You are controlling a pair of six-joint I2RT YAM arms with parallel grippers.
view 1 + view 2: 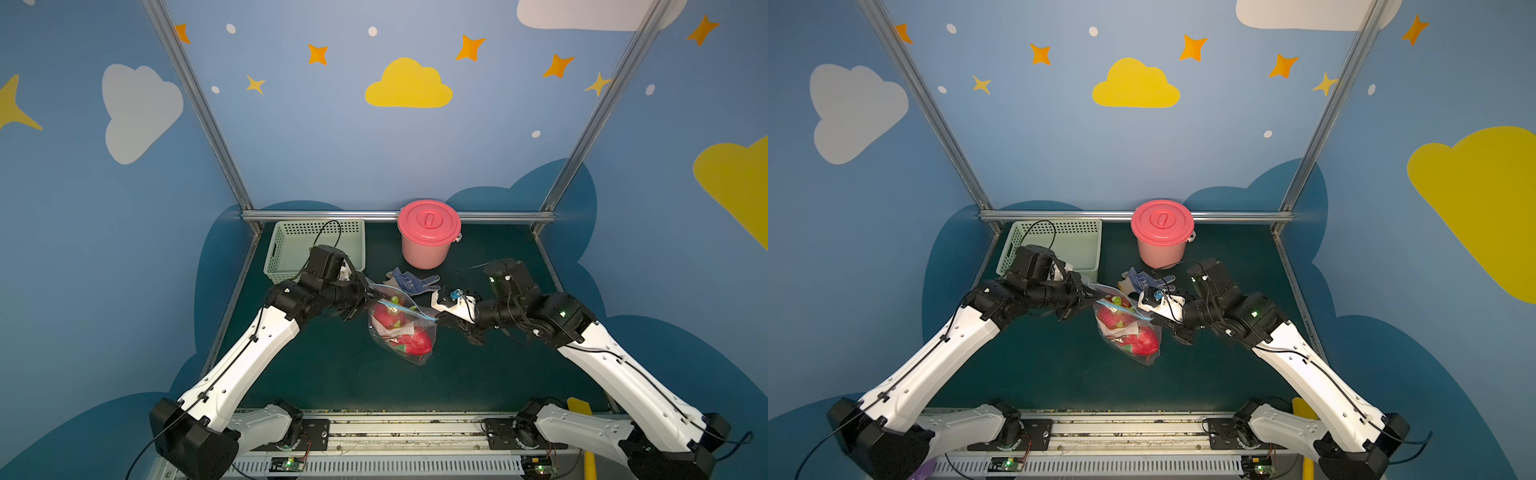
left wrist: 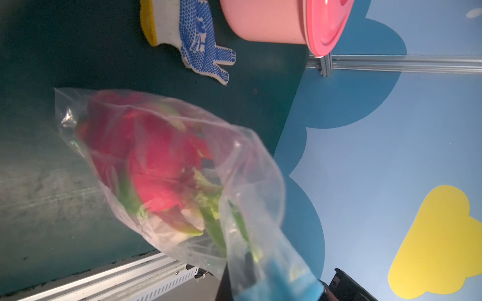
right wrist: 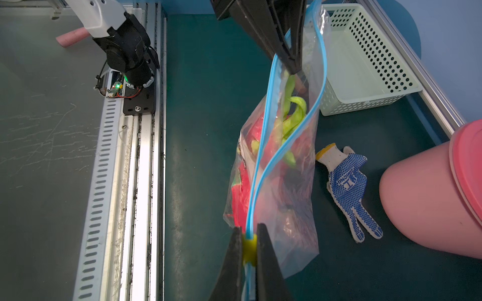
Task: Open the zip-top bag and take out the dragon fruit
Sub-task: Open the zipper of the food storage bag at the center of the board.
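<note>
The right gripper [image 3: 249, 230] is pressed together on the small yellow slider tab [image 3: 249, 250], at one end of the light-blue zip strip [image 3: 253, 206]. The left gripper [image 3: 293, 65] is clamped on the plastic rim near the other end. The zip-top bag [image 1: 401, 328] hangs between them. The two sides of the strip stand apart in the middle, so the mouth looks partly open. The dragon fruit [image 1: 409, 343] lies low inside the bag, over the tabletop [image 1: 332, 365] and near a dotted glove [image 1: 411, 282]. I see two risks. The smooth film may slip out of the left gripper under a strong pull, and then the whole bag would follow the slider. The green scales close to the strip may also block it.
</note>
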